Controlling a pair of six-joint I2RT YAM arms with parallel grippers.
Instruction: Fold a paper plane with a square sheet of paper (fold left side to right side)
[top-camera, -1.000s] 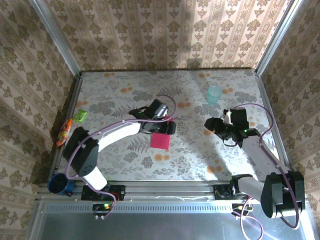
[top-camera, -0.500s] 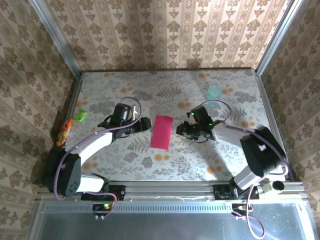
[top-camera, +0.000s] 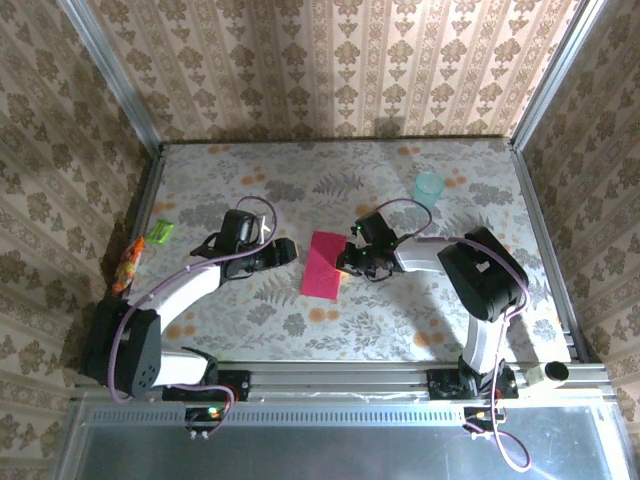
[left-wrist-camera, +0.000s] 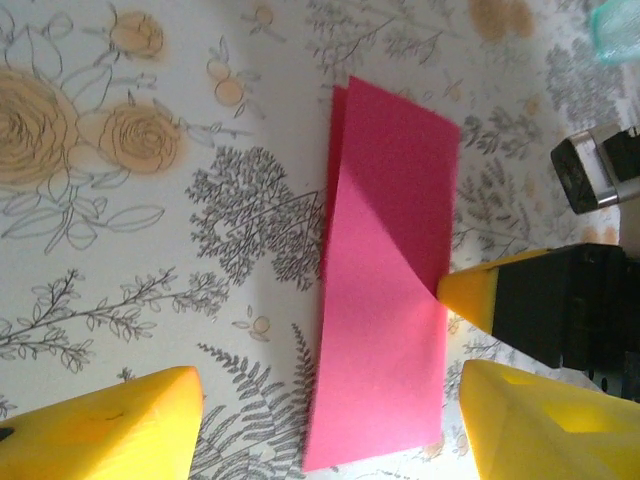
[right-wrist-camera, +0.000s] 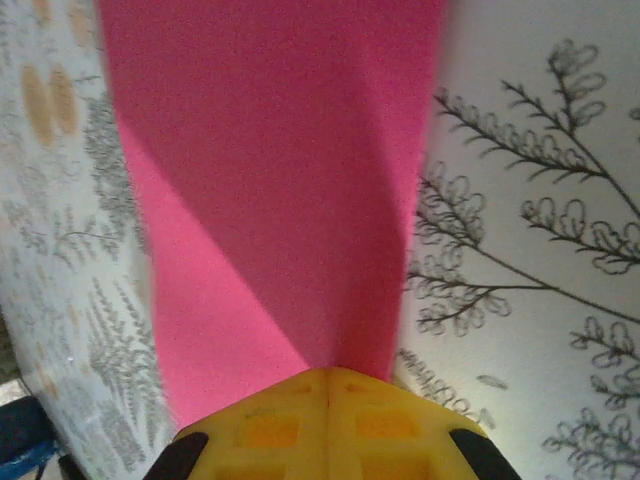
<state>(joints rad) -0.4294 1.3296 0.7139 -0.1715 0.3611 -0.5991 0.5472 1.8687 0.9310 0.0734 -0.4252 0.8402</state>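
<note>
The square sheet of paper (top-camera: 320, 270) lies near the middle of the desk (top-camera: 300, 175), doubled into a tall narrow strip. On my wrist feed its right edge lifts off the surface and runs into the right tool (top-camera: 344, 265), whose fingers (right-wrist-camera: 270, 430) are pressed together on it. The left tool (top-camera: 288, 250) sits just left of the strip, not touching it, with its fingers (left-wrist-camera: 120, 430) spread wide and holding nothing. A pale teal cup (top-camera: 428, 187) stands well apart, toward the far right.
</note>
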